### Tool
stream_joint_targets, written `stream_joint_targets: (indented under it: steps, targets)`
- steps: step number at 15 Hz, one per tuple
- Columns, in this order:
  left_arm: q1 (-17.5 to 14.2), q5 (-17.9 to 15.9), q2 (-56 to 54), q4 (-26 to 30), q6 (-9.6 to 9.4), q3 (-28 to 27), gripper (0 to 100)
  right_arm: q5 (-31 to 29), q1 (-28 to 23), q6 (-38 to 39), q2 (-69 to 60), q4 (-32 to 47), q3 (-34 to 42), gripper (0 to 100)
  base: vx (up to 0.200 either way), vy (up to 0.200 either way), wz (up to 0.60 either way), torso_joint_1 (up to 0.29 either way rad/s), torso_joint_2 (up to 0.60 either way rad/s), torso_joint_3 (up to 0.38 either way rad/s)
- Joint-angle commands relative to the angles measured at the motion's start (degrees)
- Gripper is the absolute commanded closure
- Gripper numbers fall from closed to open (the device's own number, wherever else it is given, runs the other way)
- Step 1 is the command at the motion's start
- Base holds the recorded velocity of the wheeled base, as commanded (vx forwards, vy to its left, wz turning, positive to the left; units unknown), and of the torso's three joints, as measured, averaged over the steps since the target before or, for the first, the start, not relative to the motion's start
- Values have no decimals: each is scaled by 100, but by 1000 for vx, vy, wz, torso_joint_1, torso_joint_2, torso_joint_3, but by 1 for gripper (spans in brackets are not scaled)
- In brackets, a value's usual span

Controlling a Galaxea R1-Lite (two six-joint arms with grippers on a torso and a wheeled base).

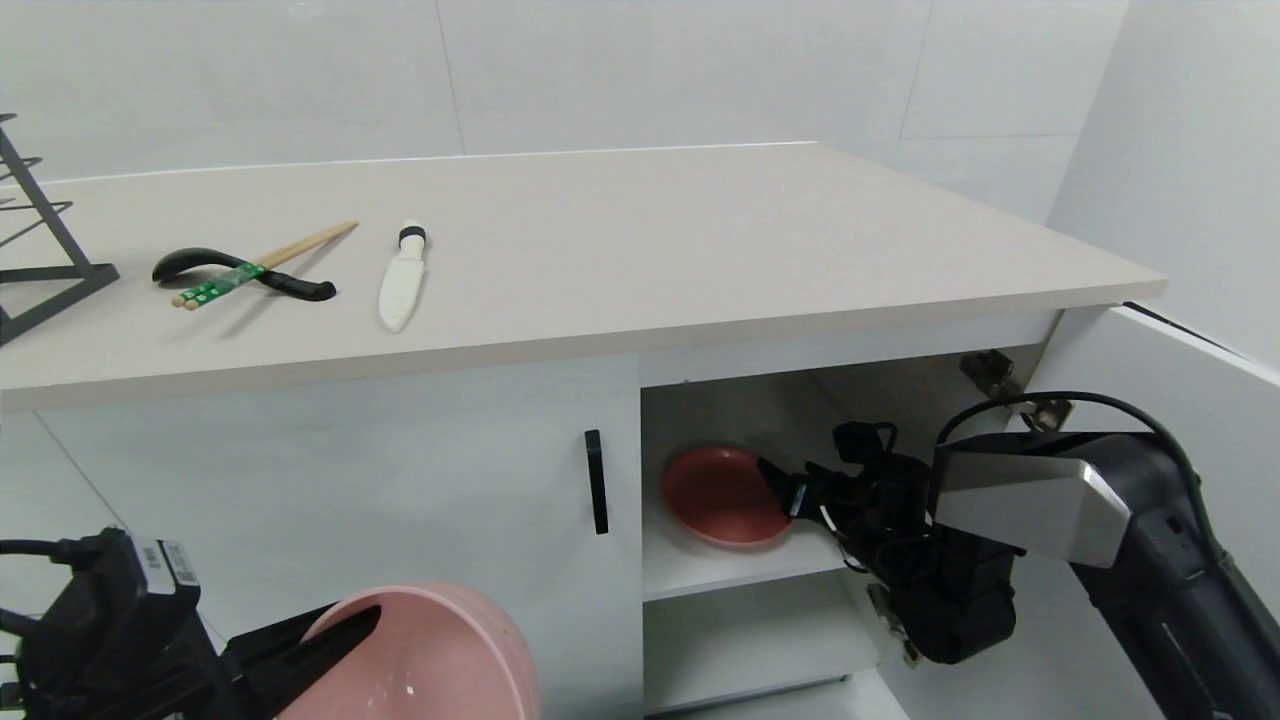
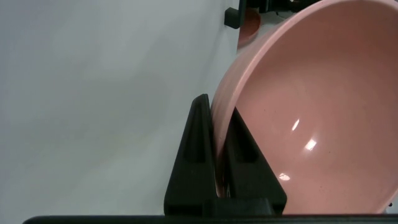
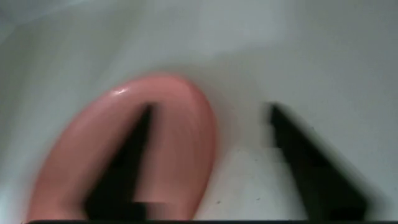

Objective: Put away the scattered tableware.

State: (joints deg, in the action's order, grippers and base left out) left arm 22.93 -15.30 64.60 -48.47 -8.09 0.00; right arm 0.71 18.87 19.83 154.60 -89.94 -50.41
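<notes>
A pink bowl [image 1: 440,650] [image 2: 311,106] hangs low in front of the closed cabinet door, with my left gripper [image 1: 340,630] [image 2: 217,155] shut on its rim. Inside the open cabinet a red plate [image 1: 715,495] [image 3: 168,137] lies on the upper shelf [image 1: 720,565]. My right gripper [image 1: 775,480] [image 3: 210,112] is open at the plate's right edge, one finger over the plate, the other over bare shelf. On the counter lie a black spoon [image 1: 200,262], chopsticks [image 1: 290,250] across it, and a white knife [image 1: 402,280].
A dark wire dish rack [image 1: 40,260] stands at the counter's left end. The left cabinet door with its black handle [image 1: 596,480] is closed; the right door [image 1: 1180,360] is swung open beside my right arm. A lower shelf [image 1: 740,640] lies beneath.
</notes>
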Motion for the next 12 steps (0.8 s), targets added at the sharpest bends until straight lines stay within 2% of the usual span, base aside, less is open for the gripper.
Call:
stream_joint_targets:
  steps: [1, 3, 5, 6, 8, 9, 10, 12]
  targets:
    - [1, 1, 9, -13, 1, 0, 100, 0, -208, -32, 0, -6, 5, 0, 0, 0, 0, 0, 0, 0]
    - [1, 1, 9, -13, 1, 0, 100, -106, -296, -322, -659, -6, 567, 0, 0, 0, 0, 0, 0, 0]
    - [10, 1, -88, -5, -78, 0, 100, -123, 73, -867, -1925, -6, 1877, 0, 0, 0, 0, 0, 0, 0]
    - [18, 1, -228, 13, -298, 0, 100, -115, 380, -938, -2628, -6, 2606, 0, 0, 0, 0, 0, 0, 0]
    - [62, 1, -325, -31, -544, -26, 100, -115, 908, -981, -3604, -6, 3591, 0, 0, 0, 0, 0, 0, 0]
    - [405, 1, -290, 13, -562, -202, 100, -132, 1154, -1236, -4078, -6, 4153, 0, 0, 0, 0, 0, 0, 0]
    - [730, 1, -158, 48, -562, -387, 100, -141, 1180, -1632, -4254, -6, 4549, 0, 0, 0, 0, 0, 0, 0]
    - [1100, 18, 343, 31, -658, -747, 100, -167, 1251, -1834, -4535, -6, 4979, 0, 0, 0, 0, 0, 0, 0]
